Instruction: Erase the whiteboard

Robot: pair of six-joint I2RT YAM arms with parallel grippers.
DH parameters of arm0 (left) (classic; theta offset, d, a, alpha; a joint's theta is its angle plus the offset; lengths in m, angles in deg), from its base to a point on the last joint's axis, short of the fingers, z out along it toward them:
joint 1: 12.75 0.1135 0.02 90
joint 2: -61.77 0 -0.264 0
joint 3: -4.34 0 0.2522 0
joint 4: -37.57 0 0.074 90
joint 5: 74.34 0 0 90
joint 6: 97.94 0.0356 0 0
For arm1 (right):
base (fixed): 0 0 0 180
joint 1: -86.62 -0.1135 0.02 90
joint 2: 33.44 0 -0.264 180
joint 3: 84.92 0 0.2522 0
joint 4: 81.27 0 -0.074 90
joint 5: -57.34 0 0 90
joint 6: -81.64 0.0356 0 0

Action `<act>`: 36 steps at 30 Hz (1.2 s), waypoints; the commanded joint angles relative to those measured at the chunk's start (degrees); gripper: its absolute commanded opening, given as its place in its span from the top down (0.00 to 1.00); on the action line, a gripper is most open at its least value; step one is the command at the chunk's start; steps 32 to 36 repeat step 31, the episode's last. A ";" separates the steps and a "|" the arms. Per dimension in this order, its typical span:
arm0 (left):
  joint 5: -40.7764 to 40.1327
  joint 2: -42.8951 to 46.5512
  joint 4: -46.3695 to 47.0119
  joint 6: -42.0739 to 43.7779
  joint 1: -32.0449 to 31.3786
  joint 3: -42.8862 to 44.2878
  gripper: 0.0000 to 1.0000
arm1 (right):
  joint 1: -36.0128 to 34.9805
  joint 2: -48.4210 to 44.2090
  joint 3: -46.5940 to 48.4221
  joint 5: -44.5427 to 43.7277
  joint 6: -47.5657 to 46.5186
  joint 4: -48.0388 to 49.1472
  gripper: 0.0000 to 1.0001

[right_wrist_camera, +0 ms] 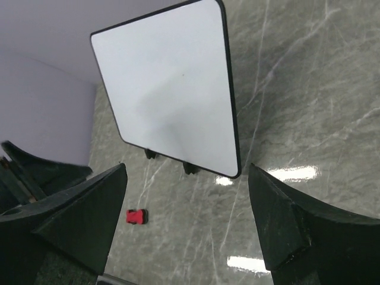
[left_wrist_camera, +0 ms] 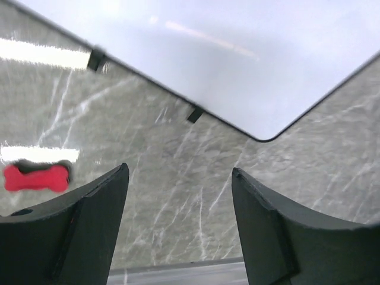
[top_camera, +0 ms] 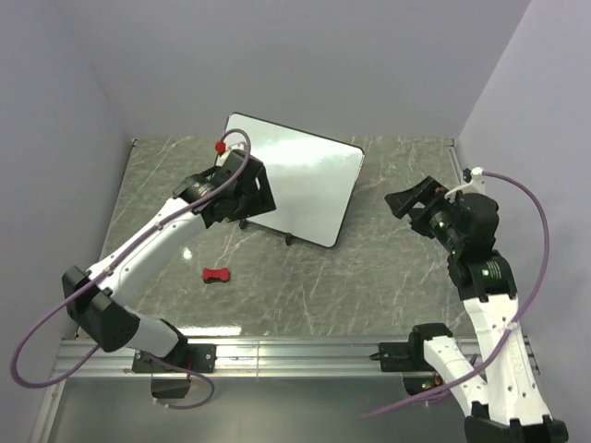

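the whiteboard (top_camera: 300,175) sits in the upper middle of the overhead view on the grey marble table (top_camera: 369,277), turned at a slant so that one rounded corner points toward the lower right. its glossy white face is ringed by a thin black frame, and two small black feet (left_wrist_camera: 194,114) show along its near edge, touching the marble.

the left gripper (left_wrist_camera: 178,172) is spread, with nothing between its fingers (left_wrist_camera: 95,219). in the left wrist view only bare marble lies in the gap, and the board's edge crosses the top of the frame, apart from the fingertips. from overhead this gripper overlaps the board's left side.

the right gripper (right_wrist_camera: 187,168) is also spread wide and holds nothing. overhead it hangs to the right of the board, apart from it.

a small red bow-shaped eraser (top_camera: 217,274) lies on the marble at the lower left of the board, apart from both grippers.
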 commanded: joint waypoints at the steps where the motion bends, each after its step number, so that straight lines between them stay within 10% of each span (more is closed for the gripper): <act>1: -3.65 6.08 3.88 7.27 -0.63 4.55 0.25 | -0.43 -6.01 2.07 2.00 -2.83 -1.38 0.11; 13: -12.89 20.59 12.78 21.00 -0.54 4.64 0.21 | -0.52 -20.10 -6.81 4.20 -1.00 -3.83 0.09; 23: -13.96 26.75 11.71 19.51 -0.54 -7.65 0.22 | -0.52 -23.18 1.88 -3.70 -8.81 -26.50 0.09; 36: -9.31 27.02 7.50 20.03 -0.54 -9.68 0.18 | -0.52 -28.18 -7.93 0.93 -0.39 -21.43 0.08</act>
